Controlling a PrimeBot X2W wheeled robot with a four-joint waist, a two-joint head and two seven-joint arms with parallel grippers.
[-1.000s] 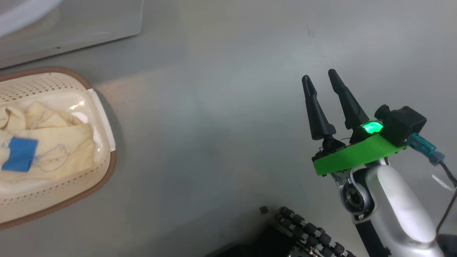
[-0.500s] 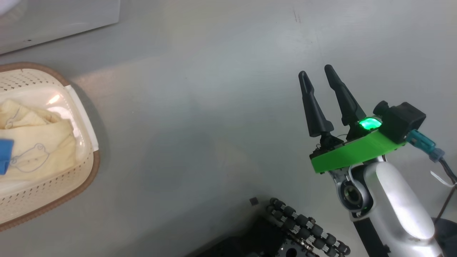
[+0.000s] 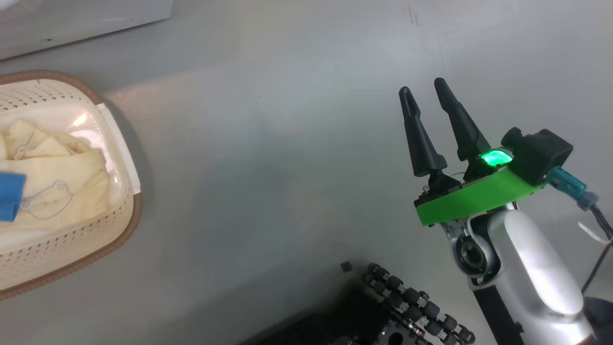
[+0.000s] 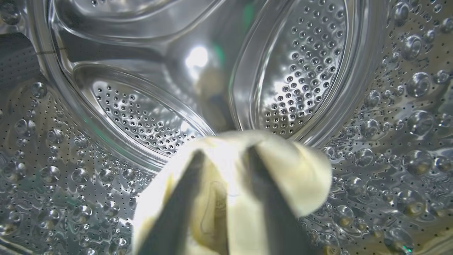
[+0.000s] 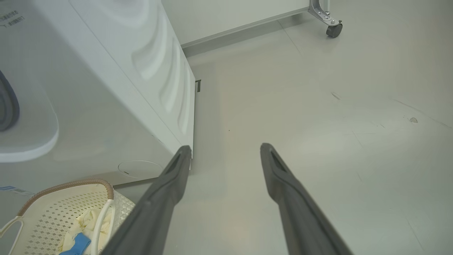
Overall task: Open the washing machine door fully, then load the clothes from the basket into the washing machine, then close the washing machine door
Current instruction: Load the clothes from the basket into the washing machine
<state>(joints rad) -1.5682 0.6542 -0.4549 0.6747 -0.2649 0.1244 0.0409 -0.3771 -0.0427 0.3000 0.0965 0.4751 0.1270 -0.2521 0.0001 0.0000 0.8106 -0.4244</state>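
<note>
The left claw (image 4: 224, 151) is inside the washing machine (image 5: 106, 88). Its fingers stand a little apart, with a cream garment (image 4: 300, 177) bunched between and over them; whether they pinch it I cannot tell. Beyond it curves the perforated steel drum (image 4: 141, 117). The right claw (image 3: 422, 87) hangs wide, gripping nothing, over the grey floor (image 3: 287, 167). Farther left, the basket (image 3: 72, 239) holds more clothes (image 3: 62, 191) and sits just beside the machine's white front.
</note>
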